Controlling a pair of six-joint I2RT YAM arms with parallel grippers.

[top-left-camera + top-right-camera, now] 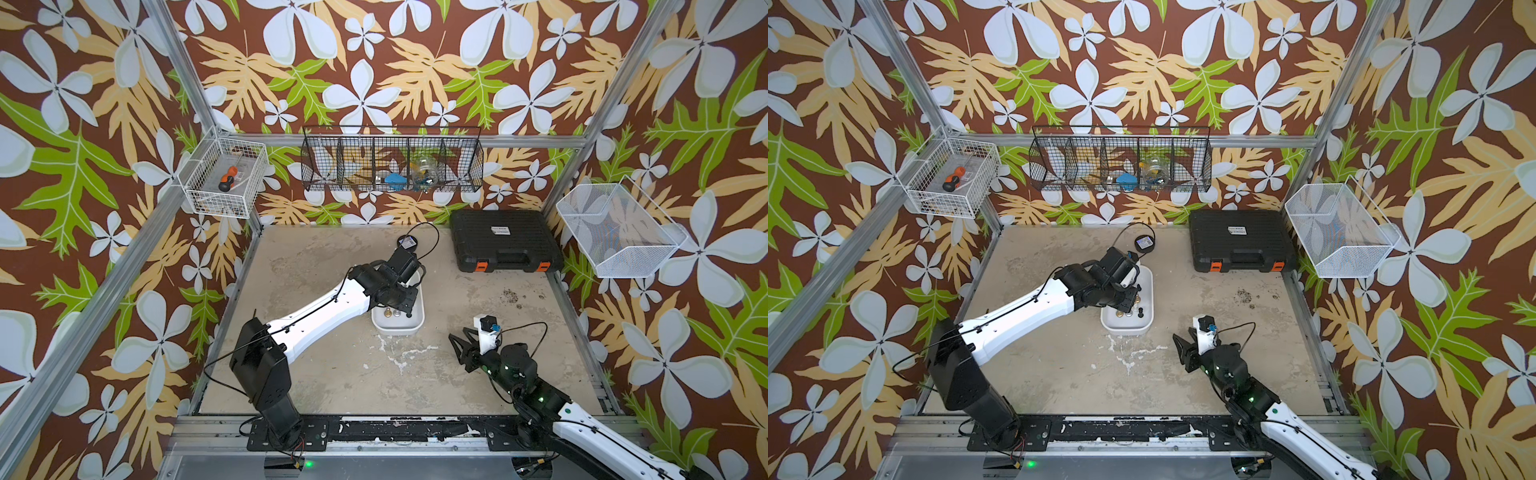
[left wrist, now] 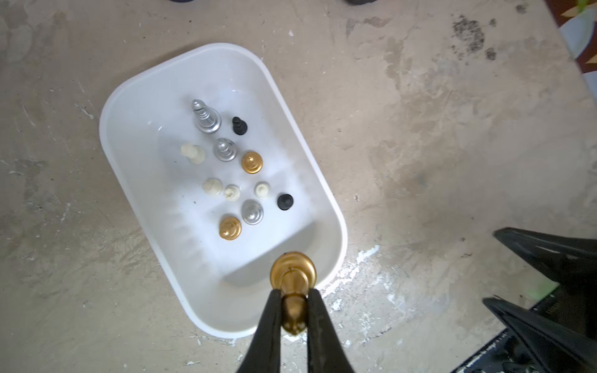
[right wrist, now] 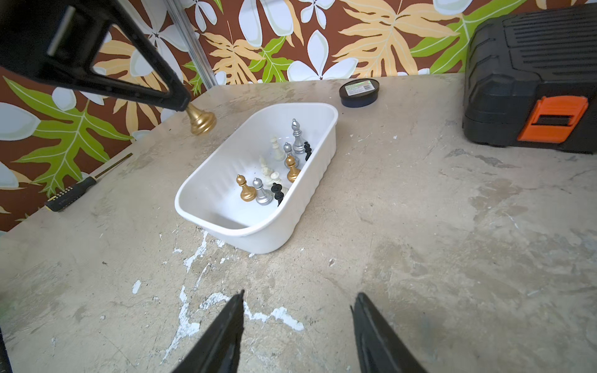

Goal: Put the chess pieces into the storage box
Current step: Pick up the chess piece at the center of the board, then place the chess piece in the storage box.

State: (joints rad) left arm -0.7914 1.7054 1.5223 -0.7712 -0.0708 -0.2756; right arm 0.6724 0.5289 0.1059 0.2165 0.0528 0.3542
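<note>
The left gripper (image 2: 293, 292) is clenching a gold chess piece (image 2: 292, 273) by its upper part, base pointing downward, raised above the white storage box (image 2: 106, 129), which is sitting in the middle of the table (image 1: 332, 374). Eleven other chess pieces (image 2: 252, 211), gold, silver, cream and black, are standing inside the box. The right gripper (image 3: 297, 310) is hovering near and right of the box, jaws parted, grasping nothing. A black case (image 1: 505, 241) is lying far right.

Storage box (image 1: 398, 329) half hidden under left arm (image 1: 316, 309), black case (image 3: 529, 58) cropped in right wrist view
</note>
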